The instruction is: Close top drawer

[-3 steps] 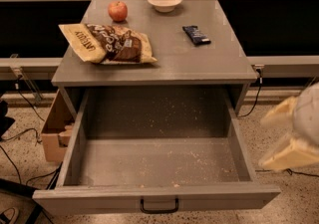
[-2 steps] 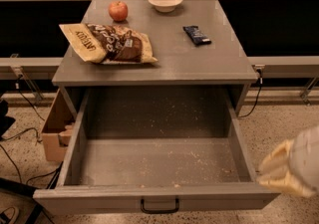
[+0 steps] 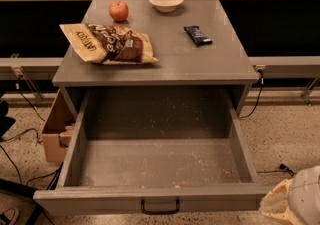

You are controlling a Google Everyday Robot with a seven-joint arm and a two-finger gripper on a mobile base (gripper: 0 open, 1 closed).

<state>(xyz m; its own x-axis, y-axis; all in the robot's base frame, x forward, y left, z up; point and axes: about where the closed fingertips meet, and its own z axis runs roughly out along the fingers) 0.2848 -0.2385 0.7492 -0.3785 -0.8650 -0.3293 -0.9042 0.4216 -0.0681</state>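
The top drawer [image 3: 100, 201] is a wide grey wooden drawer pulled far out of the grey cabinet [image 3: 165, 71]. Its deep grey interior [image 3: 160, 159] is empty except for pale crumbs. A small black bar handle [image 3: 160, 207] sits mid-front at the bottom edge of the view. The drawers below it are out of view. My gripper [image 3: 295, 201] shows as a cream and white shape at the bottom right corner. It is beside the drawer's front right corner, apart from the handle.
On the cabinet top lie a red apple [image 3: 119, 10], a white bowl [image 3: 166, 1], a chip bag [image 3: 107, 43] and a dark snack bar [image 3: 197, 34]. A cardboard box [image 3: 54, 131] stands left of the cabinet. Cables [image 3: 20, 141] lie on the speckled floor.
My gripper has dropped lower at the right edge, from beside the drawer's right wall to the bottom right corner. The drawer has not moved.
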